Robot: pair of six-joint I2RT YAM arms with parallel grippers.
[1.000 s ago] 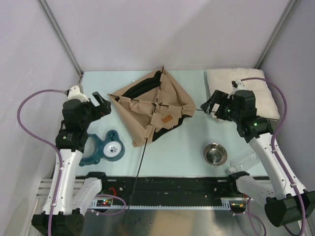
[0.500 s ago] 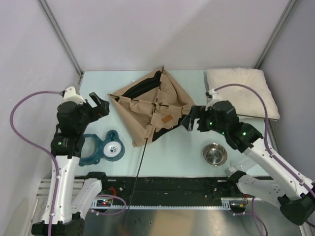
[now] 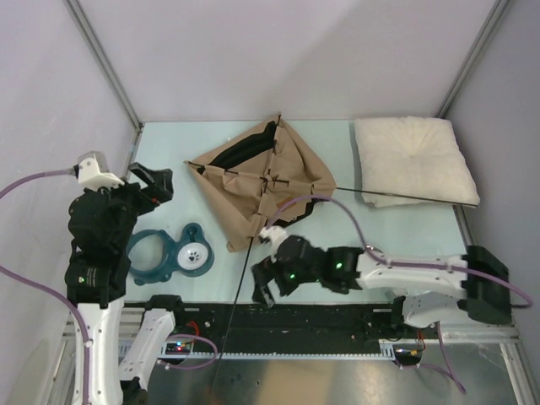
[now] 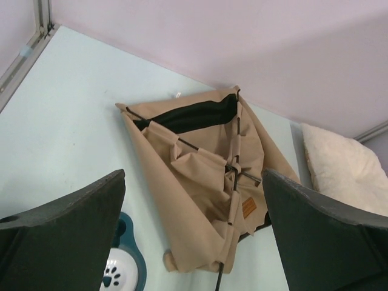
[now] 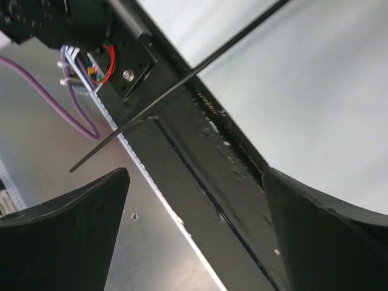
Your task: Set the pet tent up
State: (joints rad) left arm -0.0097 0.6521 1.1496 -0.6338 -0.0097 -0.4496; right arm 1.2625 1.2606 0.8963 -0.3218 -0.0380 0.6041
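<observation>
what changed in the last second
The right gripper swung from by the cream pillow across to the near edge, beside the loose pole of the pet tent; open, gripping nothing. The left gripper drew back slightly leftward, also open. Tent, pillow and blue paw-print feeder stayed put.

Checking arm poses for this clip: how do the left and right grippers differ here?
The left gripper sits far left, facing the pet tent; the right gripper is stretched low along the near edge, by the tent's loose black pole. The left wrist view frames the tent; the right one shows pole and black rail. Both stand open, holding nothing.
</observation>
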